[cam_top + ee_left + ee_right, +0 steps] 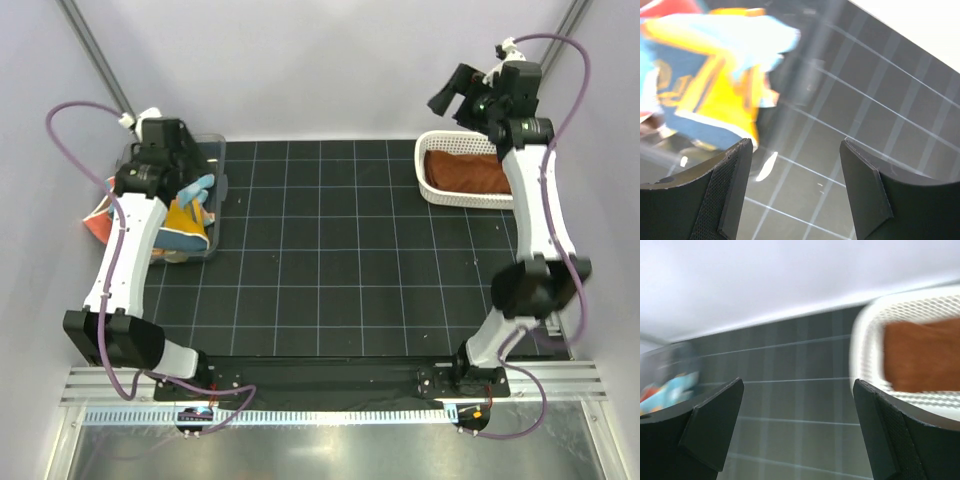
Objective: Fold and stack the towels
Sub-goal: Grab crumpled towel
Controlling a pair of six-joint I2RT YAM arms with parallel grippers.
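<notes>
1 folded rust-brown cloth towel [468,172] lies in the white plastic lattice basket [440,193] beside the released, empty right pincer [797,390], while crumpled blue-and-yellow printed towels [705,85] sit unfolded in the clear plastic bin [221,160] below the released left pincer [796,146], so most work seemingly remains.

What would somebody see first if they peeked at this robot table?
Probably the bright jumble of towels, blue, yellow and orange, piled in the clear bin on the left side. Next, the rust-brown towel lying in the white basket at the far right. The left gripper and right gripper are both open and empty.
</notes>
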